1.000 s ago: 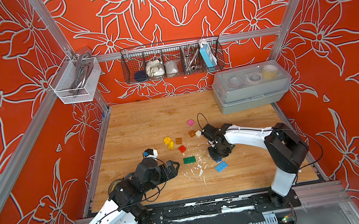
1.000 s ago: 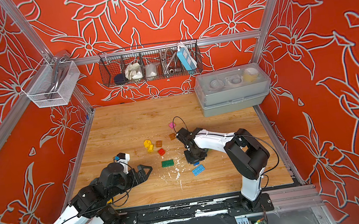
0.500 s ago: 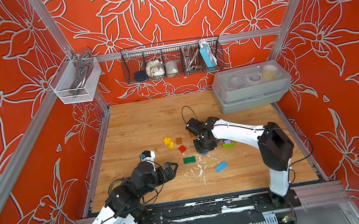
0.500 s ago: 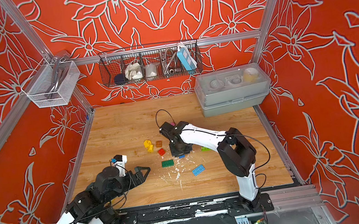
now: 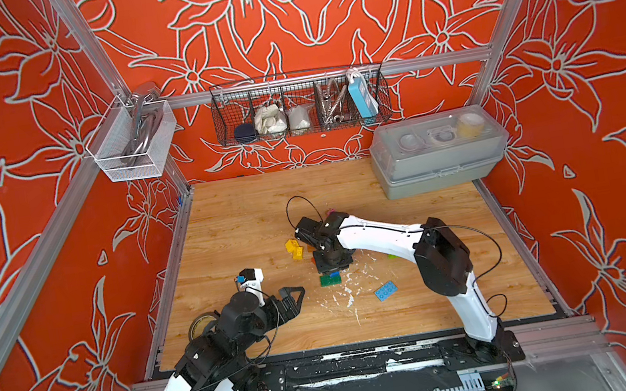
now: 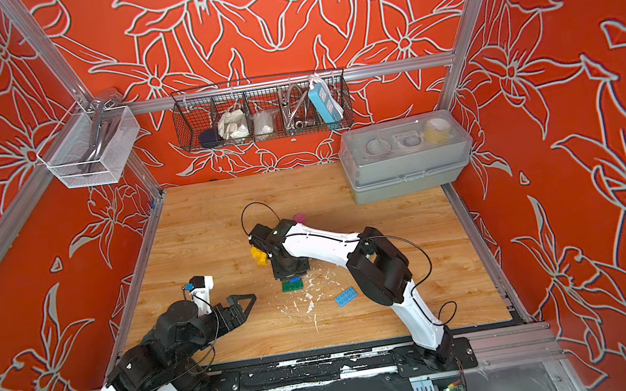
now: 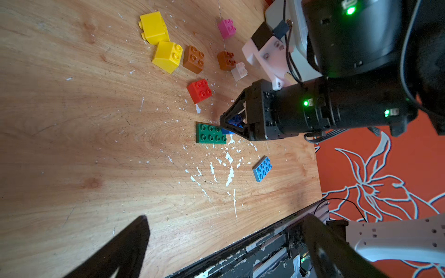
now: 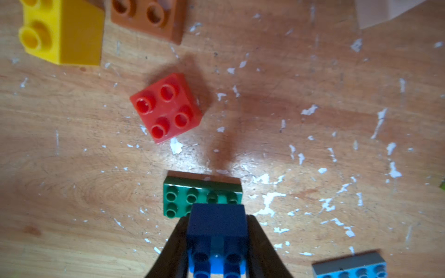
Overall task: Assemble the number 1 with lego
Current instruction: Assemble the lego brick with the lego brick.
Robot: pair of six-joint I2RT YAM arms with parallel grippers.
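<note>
One blue brick (image 8: 217,223) pinched tight in the right gripper (image 7: 222,121), over one end of the green plate (image 8: 178,195) at middle of the table (image 5: 247,215); contact unclear. Left gripper (image 5: 295,301) spread wide, holding nothing, well apart. Near by: red brick (image 8: 166,108), two yellow bricks (image 7: 167,56), light blue plate (image 7: 262,168).

Smooth, glossy plastic is shown by the red square studded brick (image 8: 166,108); the wood-grain tabletop (image 8: 60,192) beside it is scuffed and white-flecked.
</note>
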